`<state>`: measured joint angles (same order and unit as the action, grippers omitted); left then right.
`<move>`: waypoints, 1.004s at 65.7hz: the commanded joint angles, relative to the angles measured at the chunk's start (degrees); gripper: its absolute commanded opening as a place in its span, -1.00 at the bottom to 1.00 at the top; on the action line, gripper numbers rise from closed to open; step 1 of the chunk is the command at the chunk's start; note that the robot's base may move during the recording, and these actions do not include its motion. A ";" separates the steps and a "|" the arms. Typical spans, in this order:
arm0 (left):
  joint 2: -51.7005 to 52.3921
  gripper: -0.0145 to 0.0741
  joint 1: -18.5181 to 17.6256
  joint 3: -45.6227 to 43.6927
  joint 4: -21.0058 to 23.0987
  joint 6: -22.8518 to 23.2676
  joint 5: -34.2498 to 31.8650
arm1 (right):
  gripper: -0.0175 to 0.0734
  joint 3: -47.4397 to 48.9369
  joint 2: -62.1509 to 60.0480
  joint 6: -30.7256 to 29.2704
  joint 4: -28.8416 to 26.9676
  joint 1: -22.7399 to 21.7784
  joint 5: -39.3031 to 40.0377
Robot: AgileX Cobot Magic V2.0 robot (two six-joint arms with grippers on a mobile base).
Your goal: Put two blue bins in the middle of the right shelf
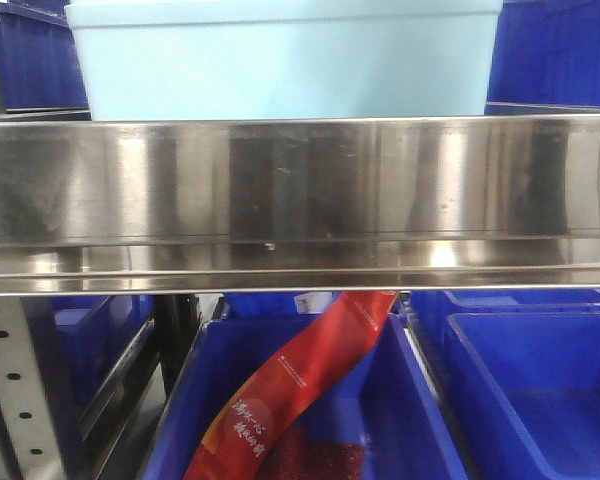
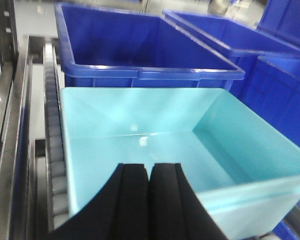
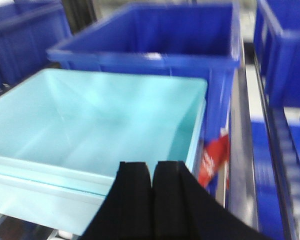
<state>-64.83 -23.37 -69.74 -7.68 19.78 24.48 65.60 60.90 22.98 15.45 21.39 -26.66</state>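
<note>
Both wrist views show a black gripper closed with its pads together, holding nothing: the left gripper (image 2: 150,172) and right gripper (image 3: 151,172) hover just over the near rim of a light blue bin (image 2: 155,145). It sits on a steel shelf (image 1: 300,200), beside a roller track (image 2: 54,135). Behind it stands a dark blue bin (image 2: 140,45).
</note>
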 commanded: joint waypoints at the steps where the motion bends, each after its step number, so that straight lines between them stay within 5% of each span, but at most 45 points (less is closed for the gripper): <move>1: 4.69 -0.92 -0.45 6.94 -1.75 -0.33 -6.14 | -0.97 -5.37 -4.12 -0.53 1.97 -0.03 8.58; 18: 17.30 -0.92 -0.45 28.36 -4.63 -0.33 -21.31 | -0.97 -19.15 -13.92 -2.18 2.84 -0.03 15.52; 28: 24.85 -0.92 -0.45 35.71 -4.73 -0.33 -20.76 | -0.97 -24.59 -20.76 -2.55 3.99 -0.03 14.30; 66: 34.65 -0.92 -0.45 37.33 -4.73 -0.33 -20.31 | -0.97 -25.24 -29.14 -2.55 3.99 -0.03 19.03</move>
<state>-30.49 -23.50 -32.43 -12.08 19.68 5.28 40.41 32.05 20.86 18.82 21.39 -8.86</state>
